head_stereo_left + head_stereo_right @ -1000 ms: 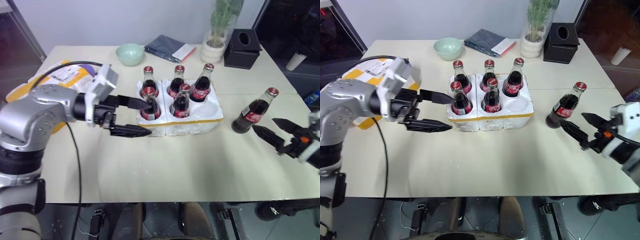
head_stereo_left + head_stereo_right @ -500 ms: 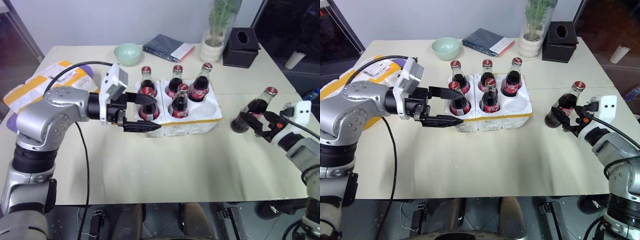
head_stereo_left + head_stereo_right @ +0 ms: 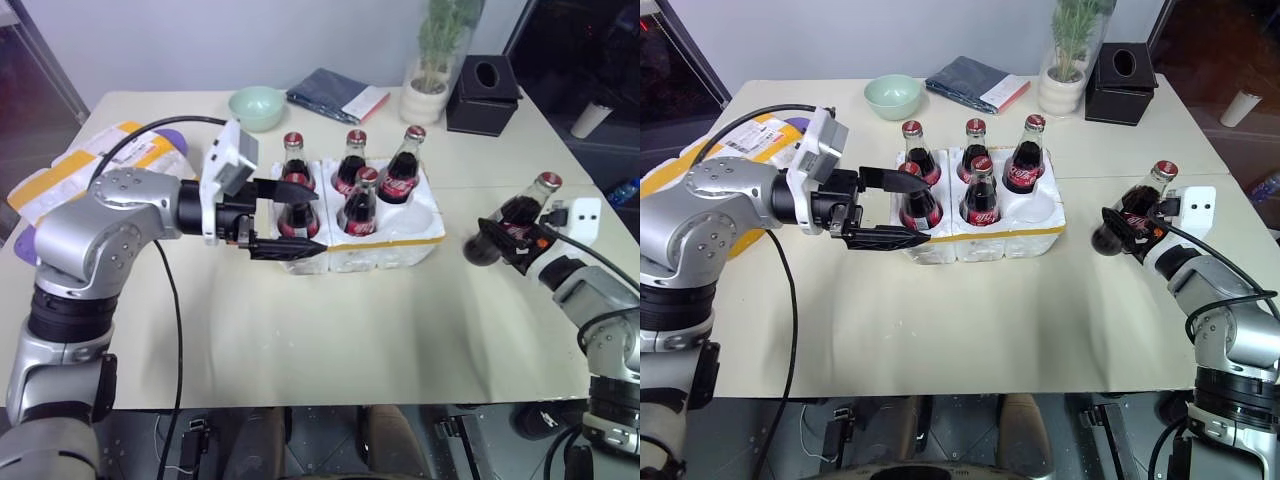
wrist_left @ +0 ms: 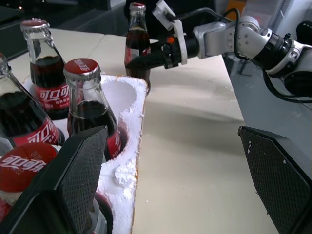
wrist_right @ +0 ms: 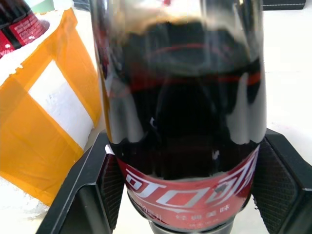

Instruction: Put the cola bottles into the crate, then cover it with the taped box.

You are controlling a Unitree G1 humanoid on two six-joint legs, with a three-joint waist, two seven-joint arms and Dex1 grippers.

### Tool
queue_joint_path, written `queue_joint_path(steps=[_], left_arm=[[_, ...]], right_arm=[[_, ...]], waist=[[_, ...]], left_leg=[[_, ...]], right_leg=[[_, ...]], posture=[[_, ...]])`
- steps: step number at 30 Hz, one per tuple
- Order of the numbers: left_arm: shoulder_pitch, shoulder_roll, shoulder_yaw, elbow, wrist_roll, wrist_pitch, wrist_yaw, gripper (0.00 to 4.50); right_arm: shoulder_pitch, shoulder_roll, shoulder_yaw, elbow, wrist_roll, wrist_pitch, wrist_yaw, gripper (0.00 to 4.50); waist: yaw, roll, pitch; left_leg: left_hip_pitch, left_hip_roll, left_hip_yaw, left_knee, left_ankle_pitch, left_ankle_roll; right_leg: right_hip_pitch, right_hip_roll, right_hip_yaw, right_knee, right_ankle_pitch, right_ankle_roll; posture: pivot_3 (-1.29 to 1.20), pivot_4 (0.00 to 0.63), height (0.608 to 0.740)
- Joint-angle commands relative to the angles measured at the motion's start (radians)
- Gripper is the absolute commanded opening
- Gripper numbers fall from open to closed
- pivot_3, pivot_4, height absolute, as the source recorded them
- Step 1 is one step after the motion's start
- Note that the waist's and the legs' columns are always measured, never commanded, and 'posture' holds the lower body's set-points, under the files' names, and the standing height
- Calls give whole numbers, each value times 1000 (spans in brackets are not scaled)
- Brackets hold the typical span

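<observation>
- The right gripper [image 3: 1130, 222] has its fingers clamped on the sixth cola bottle [image 3: 1137, 207], upright on the worktop [image 3: 970, 310] right of the crate [image 3: 985, 238], probably to carry it to the empty well [image 3: 1039, 208].
- The left gripper [image 3: 902, 210], fingers wide, straddles the crate's left end, perhaps steadying it.

Right gripper [image 3: 512, 236]: formerly open, short of the lone cola bottle [image 3: 516, 222]. Now closed around it; bottle upright.
</observation>
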Motion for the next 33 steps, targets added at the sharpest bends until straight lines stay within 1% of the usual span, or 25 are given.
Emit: queue_joint_path(steps=[1,4,8,10,14,17,22,26,33], left_arm=[[-24,4,23,-3,-9,-15,3,4500],[-16,9,31,-2,-8,-14,10,4500],[-1,19,46,-2,-12,-10,18,4500],[6,22,50,-6,-14,-11,20,4500],[9,21,51,-9,-12,-14,29,4500],[9,18,49,-9,-8,-21,35,4500],[9,19,53,-13,-10,-27,43,4500],[10,19,52,-16,-7,-33,47,4500],[5,20,49,-14,-3,-39,52,4500]], right_arm=[[-38,-34,-47,-111,26,-21,4,2812],[-82,-49,-75,-177,98,11,19,2812],[-182,-69,-109,-268,304,124,39,2812],[-221,-82,-90,-299,377,172,52,2812],[-285,-90,-6,-316,407,214,60,2812],[-305,-91,67,-302,388,227,75,2812],[-290,-121,188,-262,272,191,126,2812],[-304,-109,276,-205,182,147,163,2812],[-338,-69,360,-53,70,124,197,2812]], waist=[[0,1,1],[-3,4,3],[-5,9,6],[-4,9,6],[-2,9,6],[3,9,6],[2,9,6],[-1,8,6],[-2,8,6]], left_leg=[[0,0,0,0,0,0],[0,0,0,0,0,0],[0,0,0,-1,0,0],[0,0,0,-1,0,0],[0,0,0,-2,0,0],[-1,0,0,-1,0,0],[-1,0,0,-1,0,0],[-1,0,0,-1,0,0],[-1,0,0,-2,0,0]], right_leg=[[0,0,0,0,0,0],[-1,0,0,0,0,0],[-2,0,0,0,0,0],[-2,0,0,1,0,0],[-2,1,0,0,0,0],[-1,1,0,0,0,0],[-2,1,0,0,0,0],[-2,1,0,0,0,0],[-3,1,0,0,0,0]], posture=[[0,150,740],[0,150,740],[0,150,740],[0,150,740],[0,150,740],[0,150,740],[0,150,740],[0,150,740],[0,150,740]])
